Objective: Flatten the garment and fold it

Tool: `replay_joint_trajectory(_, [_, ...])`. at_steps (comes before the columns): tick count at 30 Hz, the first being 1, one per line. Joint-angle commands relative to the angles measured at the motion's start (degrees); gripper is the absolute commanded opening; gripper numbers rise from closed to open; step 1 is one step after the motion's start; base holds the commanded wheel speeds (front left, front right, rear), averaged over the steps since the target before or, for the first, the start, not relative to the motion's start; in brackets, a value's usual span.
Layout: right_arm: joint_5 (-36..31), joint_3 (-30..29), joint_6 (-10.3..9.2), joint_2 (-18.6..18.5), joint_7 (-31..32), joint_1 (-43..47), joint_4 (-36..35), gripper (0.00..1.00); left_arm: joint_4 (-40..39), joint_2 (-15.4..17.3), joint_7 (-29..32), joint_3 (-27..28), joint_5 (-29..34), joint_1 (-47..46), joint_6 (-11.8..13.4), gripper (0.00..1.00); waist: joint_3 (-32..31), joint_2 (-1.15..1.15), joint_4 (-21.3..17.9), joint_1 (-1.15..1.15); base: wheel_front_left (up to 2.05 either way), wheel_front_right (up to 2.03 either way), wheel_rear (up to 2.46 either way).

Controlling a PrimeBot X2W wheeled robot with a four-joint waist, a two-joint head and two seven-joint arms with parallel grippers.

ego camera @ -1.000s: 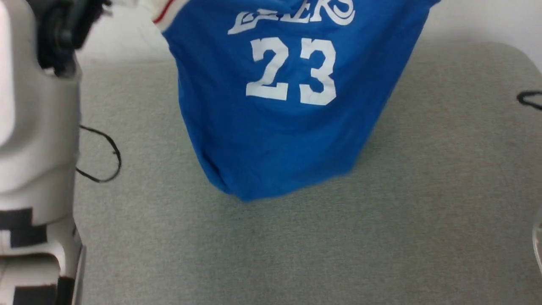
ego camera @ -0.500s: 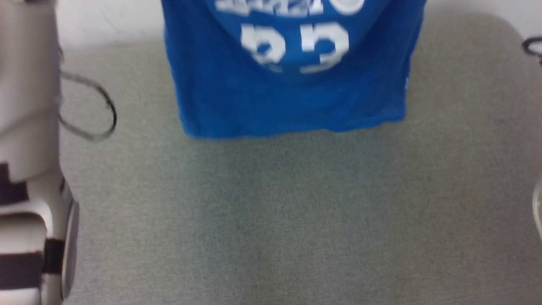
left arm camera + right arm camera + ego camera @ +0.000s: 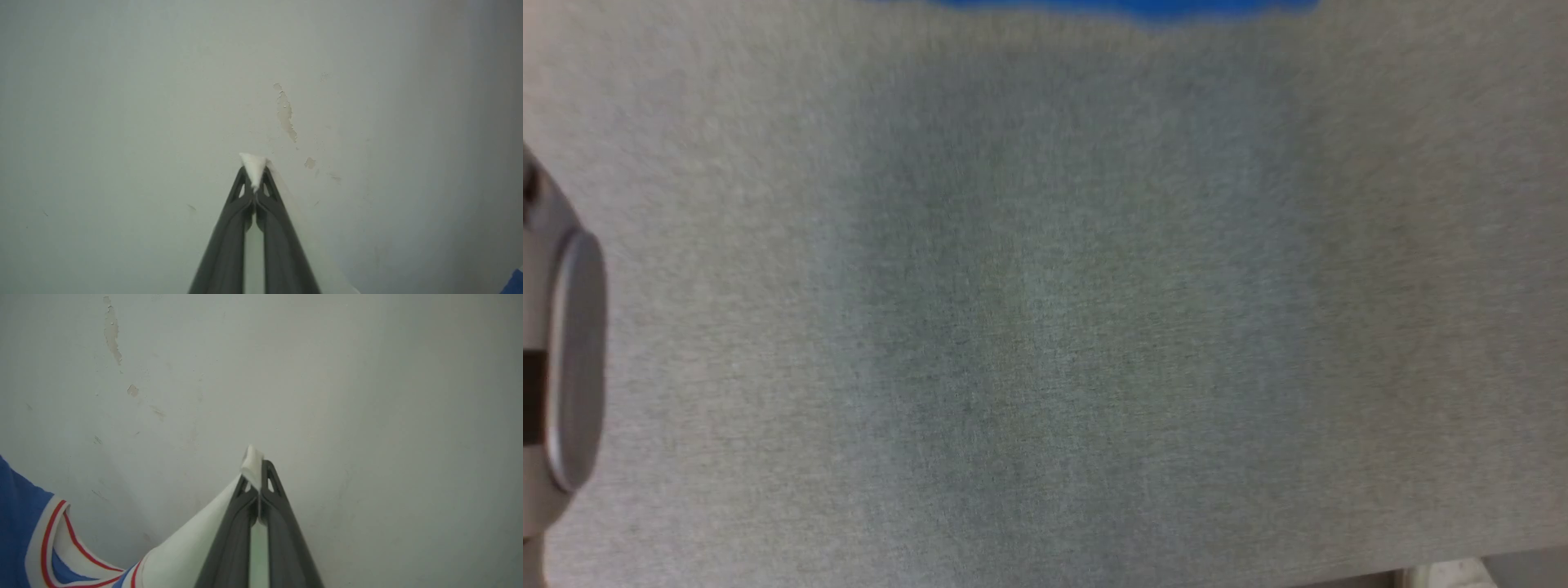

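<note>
Blue in the body and white at the sleeves, the garment hangs between both claws, each pinching a corner of white cloth. The right claw is clamped tight on a white nub. From there the sleeve runs down toward the red-striped trim and the blue body, on the left arm's side. The left claw is likewise closed hard on a white tip, with a sliver of blue at the lower right corner of its wrist view. The shirt's body therefore lies inward of each arm. Both claws point at the pale wall with flaked paint on the far side.

In the head view the hem is a blurred blue strip at the far edge of the grey felt table. Whether it touches the felt I cannot tell. By my reading, the shirt's length runs top to bottom and its width left to right, with neither arm nearer. Laying it flat likely calls for lowering both claws together, hem first.
</note>
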Motion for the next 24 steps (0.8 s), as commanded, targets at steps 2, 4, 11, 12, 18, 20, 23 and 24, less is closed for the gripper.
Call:
replay_joint_trajectory(2, [-1.1, 0.2, -0.05, -0.5, -2.8, -2.0, 1.4, 0.00, 1.5, -0.2, -4.3, 0.6, 0.5, -2.2, 0.5, 0.00, 8.6, 0.00, 1.3, -0.03, 0.00, 0.00, 0.00])
replay_joint_trajectory(4, [-1.5, 0.7, -0.05, -1.2, -4.9, -3.4, 2.8, 0.00, 2.8, -0.3, -8.1, 1.3, 0.2, -3.5, 0.9, 0.00, 9.6, 0.00, 1.7, -0.03, 0.00, 0.00, 0.00])
replay_joint_trajectory(11, [-1.7, 5.3, -0.05, -5.8, -10.5, -5.1, 6.5, 0.00, 6.3, 0.3, -17.0, 2.7, -2.0, -4.1, -1.3, 0.00, 13.7, 0.00, 2.9, -0.03, 0.00, 0.00, 0.00])
replay_joint_trajectory(12, [-1.3, 5.9, -0.05, -6.4, -11.0, -5.1, 6.9, 0.00, 6.8, 0.5, -18.0, 2.7, -2.2, -3.9, -1.9, 0.00, 14.4, 0.00, 3.1, -0.03, 0.00, 0.00, 0.00])
replay_joint_trajectory(18, [2.3, 11.4, -0.05, -10.0, -12.9, -4.6, 8.5, 0.00, 8.8, 1.1, -20.6, 3.2, -4.7, -1.4, -4.7, 0.00, 16.0, 0.00, 4.5, -0.03, 0.00, 0.00, 0.00])
replay_joint_trajectory(20, [4.5, 14.1, -0.05, -11.3, -13.1, -4.2, 8.3, 0.00, 8.6, 1.7, -20.9, 3.5, -5.6, -0.2, -5.7, 0.00, 16.1, 0.00, 4.8, -0.03, 0.00, 0.00, 0.00])
replay_joint_trajectory(23, [8.7, 18.3, -0.05, -13.6, -13.2, -3.1, 6.7, 0.00, 7.3, 2.8, -20.6, 3.8, -7.2, 2.1, -7.9, 0.00, 15.6, 0.00, 5.3, -0.03, 0.00, 0.00, 0.00])
replay_joint_trajectory(24, [10.3, 19.7, -0.05, -14.5, -13.0, -2.4, 5.6, 0.00, 6.5, 3.2, -20.1, 3.7, -7.7, 3.2, -8.7, 0.00, 15.4, 0.00, 5.4, -0.03, 0.00, 0.00, 0.00])
